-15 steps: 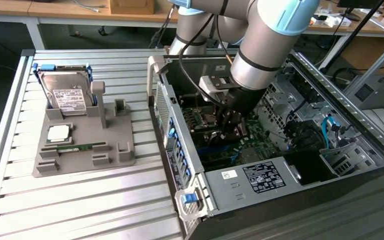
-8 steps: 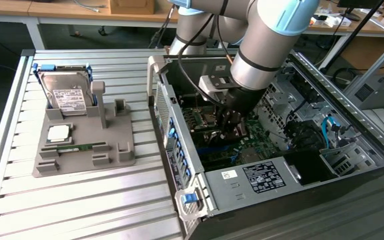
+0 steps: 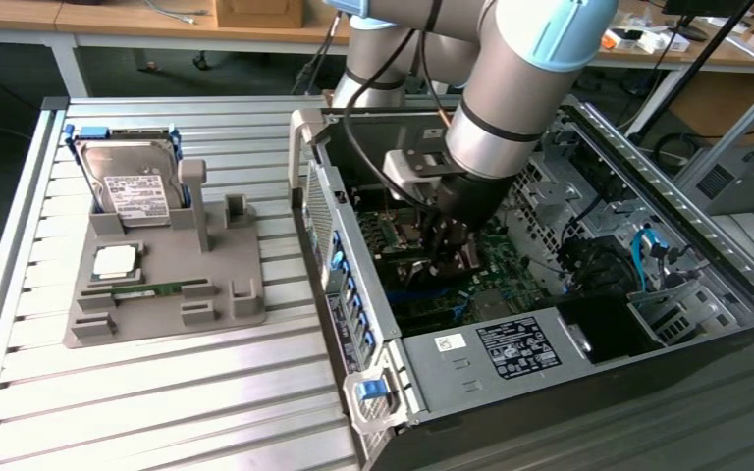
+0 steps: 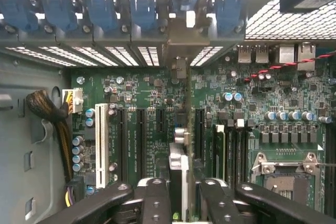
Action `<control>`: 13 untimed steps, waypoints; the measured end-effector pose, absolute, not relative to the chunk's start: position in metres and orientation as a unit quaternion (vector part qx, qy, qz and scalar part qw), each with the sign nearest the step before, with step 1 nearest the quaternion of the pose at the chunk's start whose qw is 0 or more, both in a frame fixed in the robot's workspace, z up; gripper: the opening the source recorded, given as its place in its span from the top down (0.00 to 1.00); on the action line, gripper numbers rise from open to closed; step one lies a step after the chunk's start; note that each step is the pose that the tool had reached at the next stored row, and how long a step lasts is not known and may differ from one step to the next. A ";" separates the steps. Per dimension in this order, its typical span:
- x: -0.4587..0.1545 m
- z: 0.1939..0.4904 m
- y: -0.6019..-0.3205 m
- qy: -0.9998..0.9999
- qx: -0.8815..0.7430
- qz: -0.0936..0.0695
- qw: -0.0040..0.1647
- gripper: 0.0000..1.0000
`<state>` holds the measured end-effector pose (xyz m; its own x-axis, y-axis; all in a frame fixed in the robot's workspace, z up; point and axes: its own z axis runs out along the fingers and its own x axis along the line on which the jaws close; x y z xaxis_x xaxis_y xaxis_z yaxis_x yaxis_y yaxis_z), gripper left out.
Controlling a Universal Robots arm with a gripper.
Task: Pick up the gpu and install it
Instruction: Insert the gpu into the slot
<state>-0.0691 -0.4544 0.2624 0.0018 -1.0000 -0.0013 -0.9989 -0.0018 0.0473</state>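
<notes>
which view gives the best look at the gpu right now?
Wrist view. The gpu is seen edge-on, clamped in the gripper, standing upright over the motherboard slots, its bracket end toward the case's rear slot covers. In the exterior view the arm reaches into the case and hides most of the card.

Open computer case (image 3: 509, 324): top side uncovered, arm and gripper (image 3: 454, 257) lowered inside over the motherboard (image 4: 262, 103).
Obstacles within: drive cage and power supply (image 3: 521, 348) at the near end; blue slot clips (image 4: 100, 11) and rear bracket wall beside the expansion slots (image 4: 140, 140); yellow-black cable bundle (image 4: 52, 114) along one wall.
Slatted bench (image 3: 154, 392): bare around the grey parts tray (image 3: 168, 294), where a hard drive (image 3: 129, 186) stands upright.
</notes>
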 end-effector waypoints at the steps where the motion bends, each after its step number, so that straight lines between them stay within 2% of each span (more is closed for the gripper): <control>1: -0.069 0.262 -0.454 -0.706 0.707 -0.017 0.017 0.73; 13: -0.069 0.260 -0.454 -0.707 0.707 -0.016 0.017 0.73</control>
